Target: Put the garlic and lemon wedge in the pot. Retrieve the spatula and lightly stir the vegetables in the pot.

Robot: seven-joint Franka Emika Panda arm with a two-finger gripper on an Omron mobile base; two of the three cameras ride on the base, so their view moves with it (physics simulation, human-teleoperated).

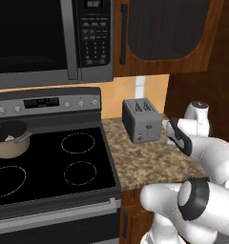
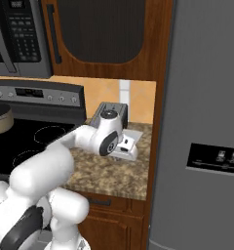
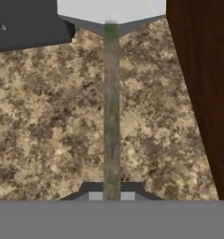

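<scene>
Over the granite tabletop [image 1: 150, 164], right of the stove [image 1: 49, 167], I've got the pincer [image 3: 111, 193] down on the spatula [image 3: 111, 116] — handle runs straight up the hand view btwn the tips, white blade at the far end by the toaster [image 1: 141, 120]. Tips look clamped on the handle, low near its end, prob so the blade stays free for stirring. Pot [image 1: 10, 139] sits on the back-left burner w/ something pale pink inside — likely the garlic [image 1: 9, 137]; lemon wedge too small to tell. Next, I'd judge: lift & carry across.

Microwave [image 1: 49, 38] keypad, stove displays: prob. too blurry, unreadable.
</scene>
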